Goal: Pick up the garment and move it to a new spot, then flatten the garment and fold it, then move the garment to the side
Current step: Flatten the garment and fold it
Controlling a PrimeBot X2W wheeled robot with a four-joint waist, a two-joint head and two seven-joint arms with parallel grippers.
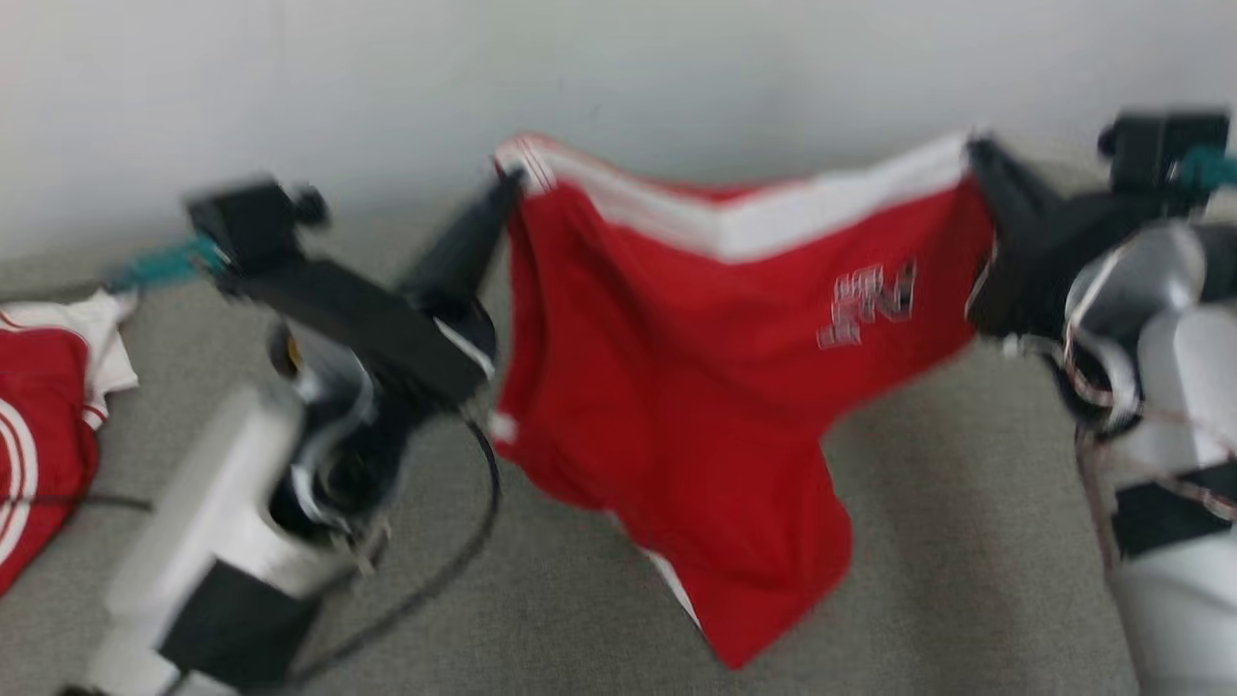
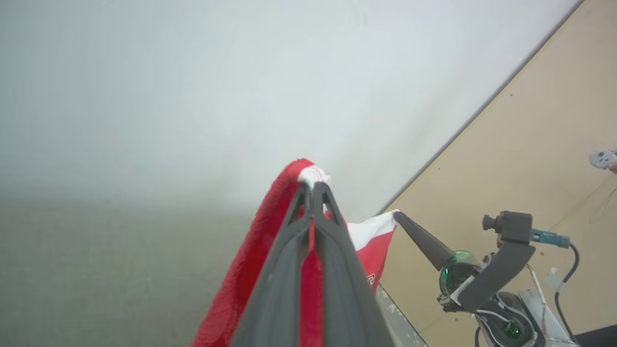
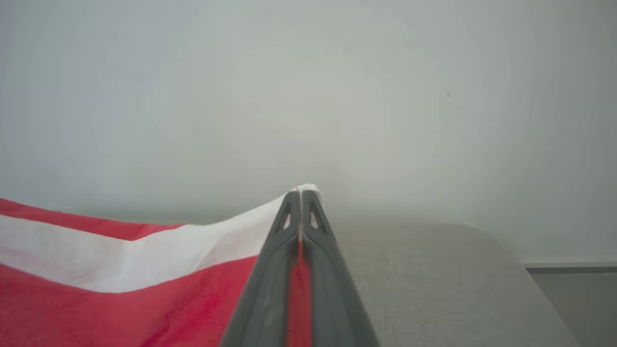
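Plainly, both arms reach toward 12 o'clock, spread wide apart. The left hand (image 1: pixel 512 182) is clamped shut on 1 end of the white band on the red garment (image 1: pixel 696 367) and the right hand (image 1: pixel 974 153) on the other, so it hangs stretched above the grey tabletop (image 1: pixel 966 541). Another red garment (image 1: pixel 39 425) lies at 9 o'clock. Bare tabletop runs to the wall at 12.
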